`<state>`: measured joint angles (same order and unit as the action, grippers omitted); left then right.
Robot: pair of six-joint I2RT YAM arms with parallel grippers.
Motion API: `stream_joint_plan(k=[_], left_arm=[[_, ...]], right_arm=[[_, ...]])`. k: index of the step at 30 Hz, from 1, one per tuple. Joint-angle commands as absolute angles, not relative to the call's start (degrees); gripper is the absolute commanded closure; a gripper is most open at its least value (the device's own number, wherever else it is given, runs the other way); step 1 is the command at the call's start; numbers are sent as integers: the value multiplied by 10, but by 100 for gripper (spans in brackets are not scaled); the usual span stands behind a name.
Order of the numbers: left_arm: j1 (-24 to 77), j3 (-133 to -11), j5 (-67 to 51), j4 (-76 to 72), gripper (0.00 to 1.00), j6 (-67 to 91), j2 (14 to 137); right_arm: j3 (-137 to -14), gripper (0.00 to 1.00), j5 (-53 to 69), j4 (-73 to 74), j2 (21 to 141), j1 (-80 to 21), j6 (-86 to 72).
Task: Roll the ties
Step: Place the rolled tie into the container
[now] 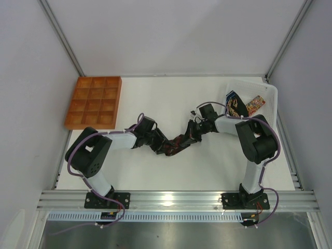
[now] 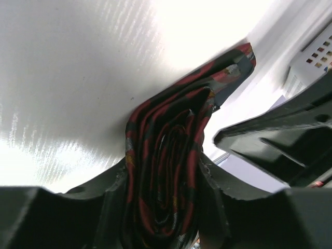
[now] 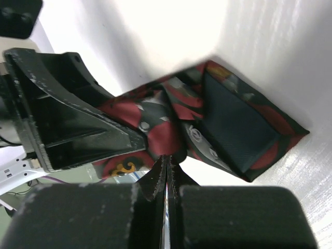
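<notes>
A dark tie with a maroon and gold print [image 1: 176, 142] lies at the table's middle, between both grippers. My left gripper [image 1: 154, 140] is shut on the rolled-up end. In the left wrist view the coil [image 2: 163, 155] sits squeezed between the two fingers of my left gripper [image 2: 165, 174], and the tie's loose length [image 2: 218, 72] runs away over the table. My right gripper [image 1: 195, 129] touches the tie further along. In the right wrist view my right gripper [image 3: 167, 167] has its closed tips against a fold of the tie [image 3: 171, 137], whose wide lined end [image 3: 233, 129] lies flat.
An orange compartment tray [image 1: 93, 101] stands at the back left. A white basket [image 1: 270, 92] at the back right holds more patterned ties [image 1: 236, 104]. The left gripper's finger [image 3: 78, 129] is close to the right gripper's tips.
</notes>
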<state>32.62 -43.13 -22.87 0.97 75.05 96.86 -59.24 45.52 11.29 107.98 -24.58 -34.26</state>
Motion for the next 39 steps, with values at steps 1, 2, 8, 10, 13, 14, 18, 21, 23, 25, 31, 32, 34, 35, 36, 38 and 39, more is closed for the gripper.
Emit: stream_joint_plan(k=[1,2,8,10,13,14,18,21,23,25,31,32,34,35,36,38,39], left_arm=[[331,-425,-205,41,59,742,967],[330,-425,-204,43,60,740,967],[331,-424,-207,36,77,736,972],[331,-424,-207,32,89,730,973],[331,-424,-211,21,100,710,974],[331,-426,-210,22,99,702,972],[330,-446,-199,67,99,654,960],[327,-463,-184,103,100,629,931],[315,-476,-171,121,100,614,904],[299,-486,-171,142,100,599,879],[207,-577,-183,242,100,519,858],[176,-595,-184,275,100,511,861],[146,-648,-191,291,100,486,868],[116,-668,-199,304,100,482,874],[101,-687,-205,308,99,476,889],[57,-756,-202,331,100,471,906],[44,-779,-201,339,100,472,918]], right_arm=[[-588,100,448,105,1066,-250,-341],[-588,100,449,104,1068,-250,-340],[-588,100,449,100,1071,-250,-342],[-590,100,449,102,1071,-250,-340],[-591,100,446,109,1068,-248,-338],[-595,100,443,118,1064,-248,-336],[-616,100,427,164,1051,-245,-324],[-635,100,405,203,1031,-239,-317],[-644,100,389,229,1019,-235,-318],[-656,100,383,238,1003,-233,-321],[-669,100,392,262,974,-232,-323],[-669,100,394,265,971,-232,-323],[-667,100,394,267,966,-233,-321],[-666,100,395,267,965,-234,-319],[-665,100,395,269,964,-234,-318],[-664,100,399,269,965,-236,-319],[-664,100,403,269,965,-236,-319]])
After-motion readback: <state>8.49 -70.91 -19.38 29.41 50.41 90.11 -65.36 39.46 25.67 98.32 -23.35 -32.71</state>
